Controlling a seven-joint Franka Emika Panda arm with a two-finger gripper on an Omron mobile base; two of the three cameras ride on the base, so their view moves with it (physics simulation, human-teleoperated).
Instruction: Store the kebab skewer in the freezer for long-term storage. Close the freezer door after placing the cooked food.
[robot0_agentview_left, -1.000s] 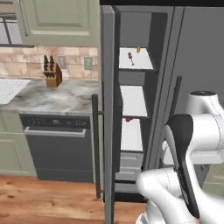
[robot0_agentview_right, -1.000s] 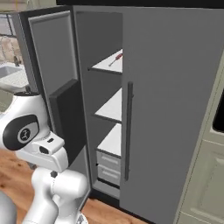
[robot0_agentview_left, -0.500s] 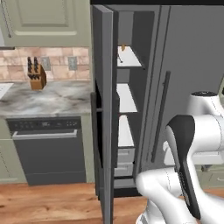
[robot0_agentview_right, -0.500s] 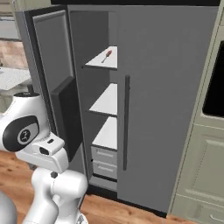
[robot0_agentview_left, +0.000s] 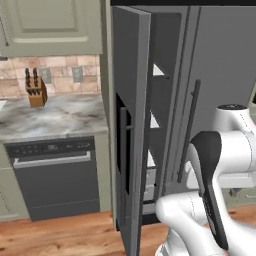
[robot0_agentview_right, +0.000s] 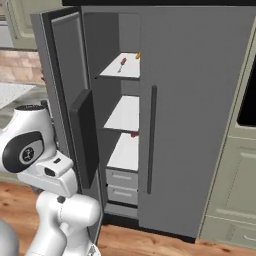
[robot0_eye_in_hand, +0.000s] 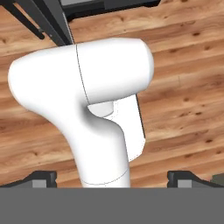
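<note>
The kebab skewer (robot0_agentview_right: 121, 63) lies on the top white shelf inside the freezer (robot0_agentview_right: 125, 110), a thin reddish stick. The freezer door (robot0_agentview_right: 65, 90) stands swung wide open, its black dispenser panel (robot0_agentview_right: 83, 137) facing the robot. In the left base view the door (robot0_agentview_left: 131, 125) is seen nearly edge-on with its dark handle (robot0_agentview_left: 123, 150), and the freezer (robot0_agentview_left: 161, 95) shelves show behind it. My gripper (robot0_eye_in_hand: 113, 178) is open with nothing between its tips, pointing down at the wooden floor over the robot's own white body, well away from the freezer.
A dark dishwasher (robot0_agentview_left: 55, 175) sits under a marble counter (robot0_agentview_left: 50, 117) with a knife block (robot0_agentview_left: 36, 90) left of the fridge. The plain right-hand door (robot0_agentview_right: 200, 115) is shut, handle (robot0_agentview_right: 151, 140) vertical. Cream cabinets (robot0_agentview_right: 235, 190) stand further right. A small red item (robot0_agentview_right: 134, 134) lies on a lower shelf.
Both base views have shifted, so the base has moved relative to the fridge. The freezer door stays open, the skewer stays on its shelf, and the gripper stays open.
</note>
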